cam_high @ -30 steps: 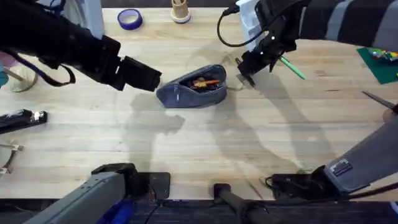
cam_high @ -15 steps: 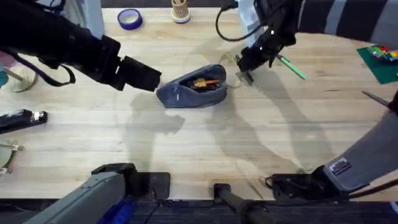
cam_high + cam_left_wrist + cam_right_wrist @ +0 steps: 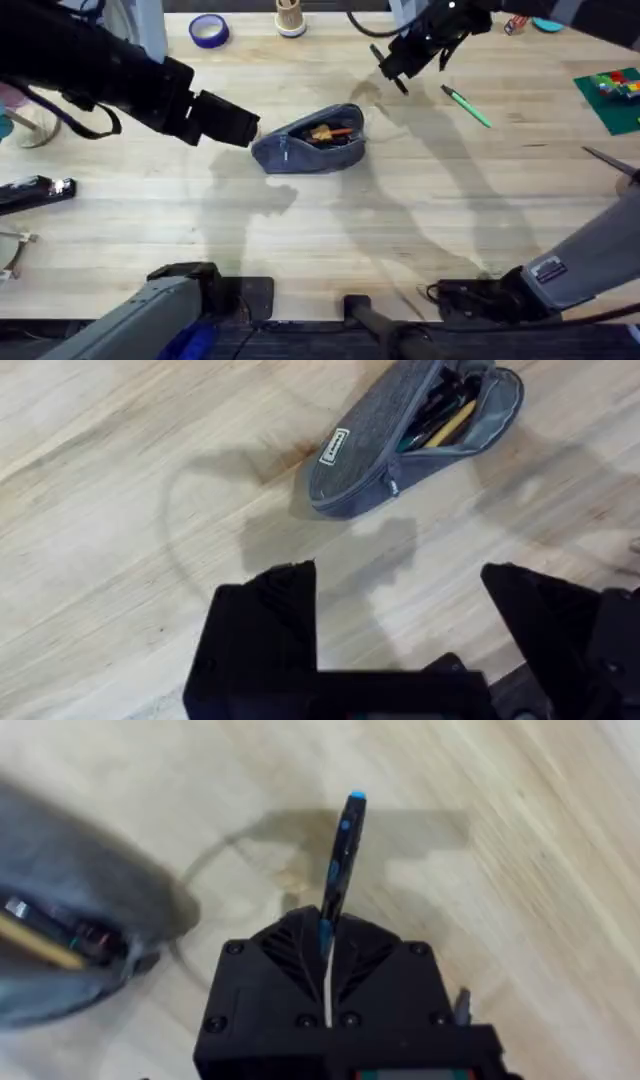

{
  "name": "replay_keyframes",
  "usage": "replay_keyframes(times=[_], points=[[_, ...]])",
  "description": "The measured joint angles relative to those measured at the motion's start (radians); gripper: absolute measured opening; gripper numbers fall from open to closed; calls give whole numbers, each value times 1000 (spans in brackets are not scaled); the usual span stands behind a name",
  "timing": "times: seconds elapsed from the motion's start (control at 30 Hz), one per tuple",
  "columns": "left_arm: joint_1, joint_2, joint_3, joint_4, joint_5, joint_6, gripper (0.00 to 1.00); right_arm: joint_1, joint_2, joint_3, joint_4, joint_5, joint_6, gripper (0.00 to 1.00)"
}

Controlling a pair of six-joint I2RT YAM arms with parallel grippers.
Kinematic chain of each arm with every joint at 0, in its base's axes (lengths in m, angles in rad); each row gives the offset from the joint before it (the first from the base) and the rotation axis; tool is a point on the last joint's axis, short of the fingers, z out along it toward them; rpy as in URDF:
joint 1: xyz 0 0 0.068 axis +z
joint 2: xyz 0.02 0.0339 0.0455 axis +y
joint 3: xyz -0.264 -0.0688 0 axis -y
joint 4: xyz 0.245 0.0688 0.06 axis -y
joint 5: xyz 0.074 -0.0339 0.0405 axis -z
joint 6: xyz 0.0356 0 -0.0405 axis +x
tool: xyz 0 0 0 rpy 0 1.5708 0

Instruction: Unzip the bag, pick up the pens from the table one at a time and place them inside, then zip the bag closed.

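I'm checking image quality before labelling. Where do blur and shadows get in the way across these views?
Overhead: the left arm looms dark and blurred near the bag; soft arm shadows cross the table. Right wrist: the bag is smeared, while the dark pen in the right end effector is fairly sharp. Left wrist: the bag is crisp; the left end effector casts a shadow beside it.

Lighting was bright and even from above. Soft, broad arm shadows fell across the table (image 3: 330, 230) near its middle; the bag (image 3: 400, 445) cast a dim shadow beside it. The right gripper (image 3: 328, 935) view was motion-blurred, the wood grain smeared. No harsh glare showed.
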Motion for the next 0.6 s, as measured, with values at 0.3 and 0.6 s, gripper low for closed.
replay_keyframes(times=[0.3, 0.6], points=[[0, 0, 0, 0, 0, 0, 996, 17, -87, 0, -147, -173, -318, 32], [0, 0, 0, 0, 0, 0, 996, 27, -152, 1, -236, -310, -556, 32]])
